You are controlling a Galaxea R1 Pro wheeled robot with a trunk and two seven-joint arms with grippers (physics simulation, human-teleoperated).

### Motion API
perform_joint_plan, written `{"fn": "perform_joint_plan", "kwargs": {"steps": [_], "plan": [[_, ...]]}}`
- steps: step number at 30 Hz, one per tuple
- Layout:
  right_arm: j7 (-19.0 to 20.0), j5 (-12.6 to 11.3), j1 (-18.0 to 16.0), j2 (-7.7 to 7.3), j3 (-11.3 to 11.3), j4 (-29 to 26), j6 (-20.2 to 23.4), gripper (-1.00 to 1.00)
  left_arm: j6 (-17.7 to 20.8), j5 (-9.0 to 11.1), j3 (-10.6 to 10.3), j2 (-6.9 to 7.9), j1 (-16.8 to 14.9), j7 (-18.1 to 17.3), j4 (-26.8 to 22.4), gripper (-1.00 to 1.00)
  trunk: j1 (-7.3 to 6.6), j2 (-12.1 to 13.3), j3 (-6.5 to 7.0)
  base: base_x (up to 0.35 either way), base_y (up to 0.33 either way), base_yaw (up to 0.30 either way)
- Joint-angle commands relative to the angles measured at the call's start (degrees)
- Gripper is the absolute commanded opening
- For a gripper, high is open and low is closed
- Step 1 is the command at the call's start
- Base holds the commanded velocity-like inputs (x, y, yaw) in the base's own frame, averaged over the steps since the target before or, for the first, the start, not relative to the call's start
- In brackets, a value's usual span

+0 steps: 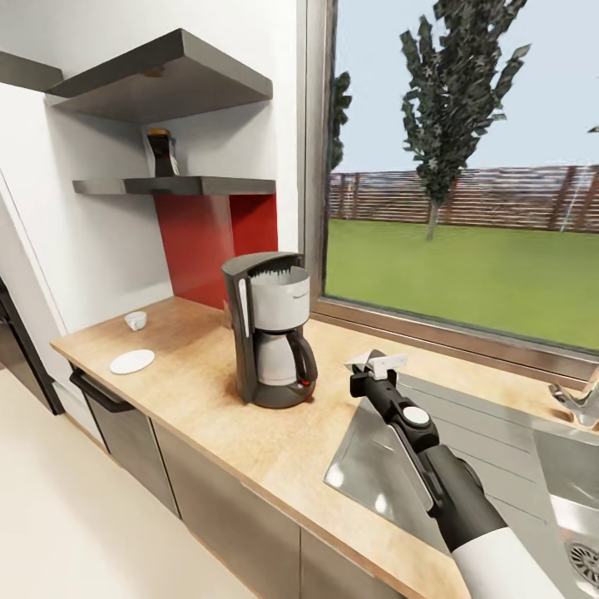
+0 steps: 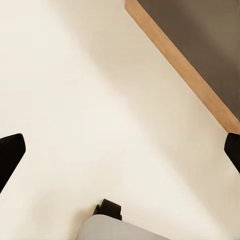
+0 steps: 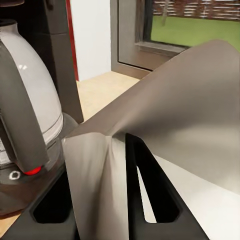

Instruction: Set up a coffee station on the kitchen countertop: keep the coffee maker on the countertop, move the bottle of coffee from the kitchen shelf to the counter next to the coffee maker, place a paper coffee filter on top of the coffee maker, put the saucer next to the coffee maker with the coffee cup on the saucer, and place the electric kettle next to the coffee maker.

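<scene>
The black and white coffee maker (image 1: pixel 270 333) stands mid-countertop (image 1: pixel 208 408), and its carafe (image 3: pixel 25 110) looms close in the right wrist view. My right gripper (image 1: pixel 372 374) hovers just right of it, above the sink's drainboard, shut on a pale paper coffee filter (image 1: pixel 384 363) whose folded sheet (image 3: pixel 175 115) spreads over the fingers (image 3: pixel 150 195). A dark bottle of coffee (image 1: pixel 161 152) sits on the lower wall shelf (image 1: pixel 208 186). The small white cup (image 1: pixel 136 320) and the white saucer (image 1: pixel 132 361) lie apart at the counter's left end. My left gripper (image 2: pixel 120 152) hangs open over the floor.
A steel sink with drainboard (image 1: pixel 499 449) and a faucet (image 1: pixel 578 399) occupy the counter's right side. A large window (image 1: pixel 457 166) runs behind it. A red backsplash panel (image 1: pixel 212 241) sits under the shelf. Cabinet fronts and a dark handle (image 1: pixel 100 395) line the counter's front.
</scene>
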Motion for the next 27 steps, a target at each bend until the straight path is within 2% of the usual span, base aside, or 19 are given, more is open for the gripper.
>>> {"fn": "perform_joint_plan", "kwargs": {"steps": [1,5,6,7,9,11,12,15,16,18,19,21,22,26,27], "plan": [[-0.2,-0.7,0.0,-0.06,0.1,-0.1,0.3,-1.00,-0.1,0.0,0.2,-0.06,0.0,-0.1,-0.1,1.00,0.01,0.0,-0.06,0.000,0.000,0.000],[-0.3,-0.6,0.0,-0.06,0.1,-0.5,0.3,-1.00,0.0,0.0,0.0,-0.05,0.0,-0.1,-0.4,1.00,0.01,0.0,-0.06,0.000,0.000,0.000],[-0.4,-0.5,-0.2,-0.06,0.1,-1.9,4.2,-1.00,0.0,0.0,-0.2,-0.06,0.0,-0.1,-0.4,1.00,0.01,0.0,-0.06,0.000,0.000,0.000],[-0.4,-0.5,-1.0,-0.06,0.0,-4.5,10.1,-1.00,0.0,0.0,-0.3,-0.06,0.0,-0.1,-0.3,1.00,0.01,0.0,-0.06,0.000,0.000,0.000],[-0.4,-0.4,-3.5,-0.17,-0.1,-8.1,18.1,-1.00,0.0,0.0,-0.3,-0.06,0.0,-0.1,-0.2,1.00,0.01,0.0,-0.06,0.000,0.000,0.000],[-0.4,-0.4,-5.3,-0.37,-0.1,-9.3,21.8,-1.00,0.0,0.0,-0.3,-0.06,0.0,-0.1,-0.1,1.00,0.01,0.0,-0.06,0.000,0.000,0.000],[-0.4,-0.3,-7.6,-0.56,-0.1,-10.1,25.6,-1.00,0.0,0.0,-0.4,-0.09,0.0,-0.1,-0.1,1.00,0.01,0.0,-0.06,0.000,0.000,0.000],[-0.4,-0.2,-11.2,-0.79,-0.2,-10.8,31.7,-1.00,0.0,0.0,-0.4,-0.12,0.0,-0.1,0.0,1.00,0.01,0.0,-0.06,0.000,0.000,0.000],[-0.4,-0.1,-13.8,-0.96,-0.2,-11.0,34.7,-1.00,0.1,0.0,-0.4,-0.13,0.0,-0.1,0.0,1.00,0.01,0.0,-0.06,0.000,0.000,0.000],[-0.5,0.1,-16.4,-1.39,-0.2,-11.1,36.6,-1.00,0.1,0.0,-0.4,-0.13,0.0,-0.1,0.0,1.00,0.01,0.0,-0.06,0.000,0.000,0.000],[-0.4,0.2,-18.9,-2.04,-0.2,-11.0,37.8,-1.00,0.1,0.0,-0.4,-0.14,0.0,-0.1,0.0,1.00,0.01,0.0,-0.06,0.000,0.000,0.000],[-0.4,0.4,-21.3,-2.66,-0.2,-10.6,38.6,-1.00,0.1,0.0,-0.5,-0.14,0.0,-0.1,0.0,1.00,0.01,0.0,-0.06,0.000,0.000,0.000],[-0.4,0.4,-23.7,-3.10,-0.2,-10.0,39.2,-1.00,0.1,0.0,-0.5,-0.14,0.0,-0.1,0.0,1.00,0.01,0.0,-0.06,0.000,0.000,0.000],[-0.4,0.5,-28.5,-3.96,-0.2,-8.1,39.8,-1.00,0.1,0.0,-0.5,-0.14,0.0,-0.1,0.0,1.00,0.01,0.0,-0.06,0.000,0.000,0.000],[-0.4,0.5,-31.2,-4.43,-0.2,-6.5,39.9,-1.00,0.1,0.0,-0.5,-0.14,0.0,-0.1,-0.1,1.00,0.01,0.0,-0.06,0.000,0.000,0.000]]}}
